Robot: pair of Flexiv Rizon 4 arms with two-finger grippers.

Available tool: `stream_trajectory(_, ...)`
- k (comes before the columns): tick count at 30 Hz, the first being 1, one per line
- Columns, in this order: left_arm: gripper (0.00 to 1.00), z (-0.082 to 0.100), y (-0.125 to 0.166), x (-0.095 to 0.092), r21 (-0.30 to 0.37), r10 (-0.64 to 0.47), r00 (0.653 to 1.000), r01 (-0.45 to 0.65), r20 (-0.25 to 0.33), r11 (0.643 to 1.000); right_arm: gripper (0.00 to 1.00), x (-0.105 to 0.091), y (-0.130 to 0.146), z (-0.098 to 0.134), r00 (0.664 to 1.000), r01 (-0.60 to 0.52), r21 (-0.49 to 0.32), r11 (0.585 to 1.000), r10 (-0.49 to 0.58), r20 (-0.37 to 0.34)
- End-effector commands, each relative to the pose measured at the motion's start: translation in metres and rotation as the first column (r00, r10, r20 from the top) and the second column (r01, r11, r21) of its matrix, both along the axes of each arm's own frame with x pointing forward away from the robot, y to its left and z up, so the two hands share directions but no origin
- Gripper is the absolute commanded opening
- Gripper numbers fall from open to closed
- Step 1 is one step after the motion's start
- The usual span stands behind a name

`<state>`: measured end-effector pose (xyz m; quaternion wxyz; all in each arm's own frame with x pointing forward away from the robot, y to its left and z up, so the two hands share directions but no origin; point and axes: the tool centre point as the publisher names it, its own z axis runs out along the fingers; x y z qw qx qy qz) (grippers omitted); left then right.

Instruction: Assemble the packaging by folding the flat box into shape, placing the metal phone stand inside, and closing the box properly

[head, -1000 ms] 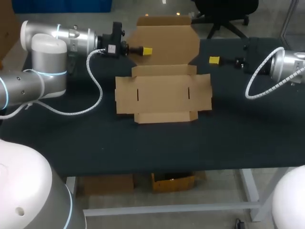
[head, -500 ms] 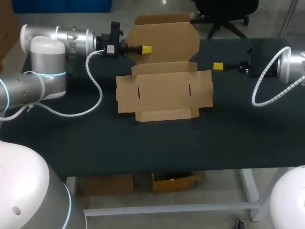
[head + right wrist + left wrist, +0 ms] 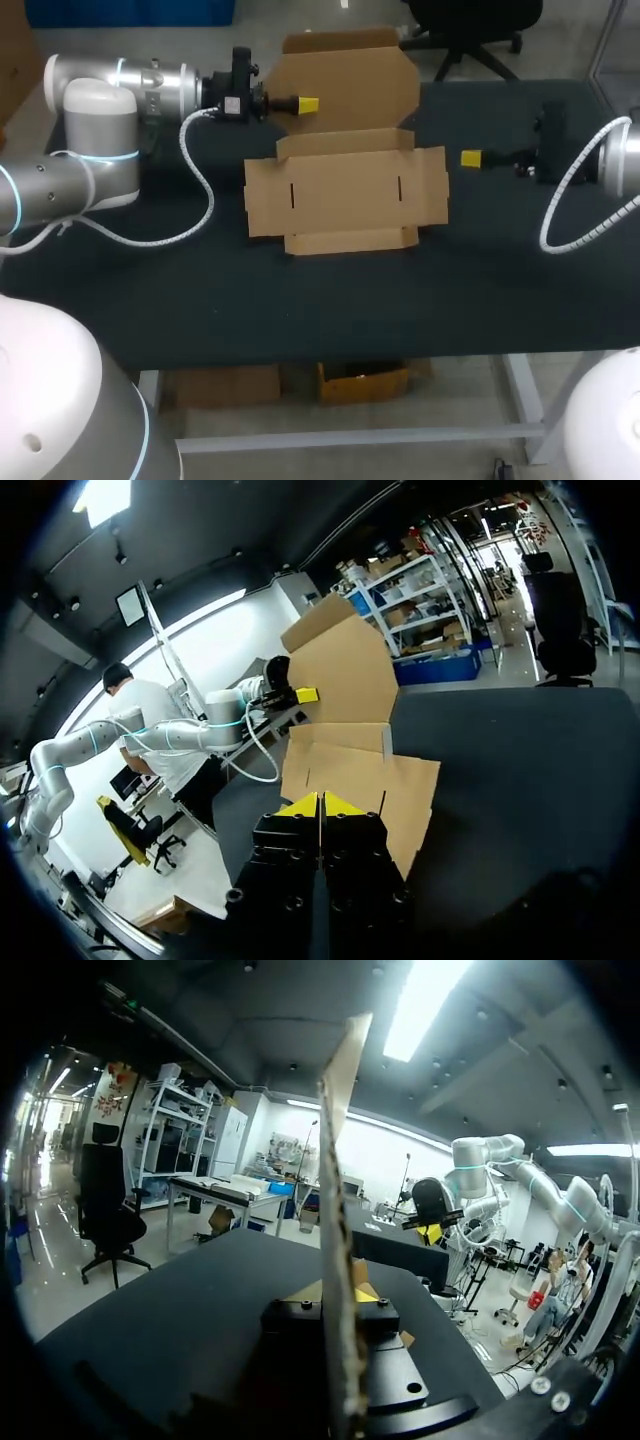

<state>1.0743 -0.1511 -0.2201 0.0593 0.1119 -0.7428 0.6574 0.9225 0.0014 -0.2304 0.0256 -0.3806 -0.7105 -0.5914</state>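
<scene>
The brown cardboard box [image 3: 345,195] lies unfolded in the middle of the black table, its side flaps spread flat. Its lid panel [image 3: 350,85] stands raised at the back. My left gripper [image 3: 308,104] is shut on the lid's left edge. In the left wrist view the lid's thin edge [image 3: 335,1160] rises from between the pinched fingers of the left gripper [image 3: 340,1295]. My right gripper [image 3: 472,158] is shut and empty, hovering just right of the box. Ahead of the right gripper [image 3: 320,805] lie the box [image 3: 345,770] and the upright lid [image 3: 345,665]. No metal phone stand shows in any view.
The black table [image 3: 300,300] has bare surface in front of the box and to both sides. A white coiled cable [image 3: 580,210] hangs from my right arm, and another cable [image 3: 195,190] loops from my left arm over the table's left part.
My right gripper has drawn back to the right and a little toward the front, away from the box. The lid tipped slightly more upright early on; the left gripper has barely moved.
</scene>
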Motion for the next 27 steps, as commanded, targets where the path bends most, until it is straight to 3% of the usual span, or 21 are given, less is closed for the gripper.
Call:
stream_trajectory(1, 0.0, -0.001, 0.0, 0.001, -0.003, -0.005, 1.0, 0.005, 0.001, 1.0, 0.0, -0.003, 0.002, 0.002, 1.0, 0.02, -0.015, 1.0, -0.02, 0.001)
stream_trajectory(19, 0.0, -0.001, 0.0, 0.001, -0.003, -0.005, 1.0, 0.005, 0.001, 1.0, 0.0, -0.003, 0.002, 0.002, 1.0, 0.02, -0.015, 1.0, -0.02, 0.001)
stream_trajectory(27, 0.0, -0.001, 0.0, 0.001, -0.003, -0.005, 1.0, 0.005, 0.001, 1.0, 0.0, -0.019, 0.002, 0.005, 0.994, 0.066, -0.06, 0.996, -0.061, 0.091)
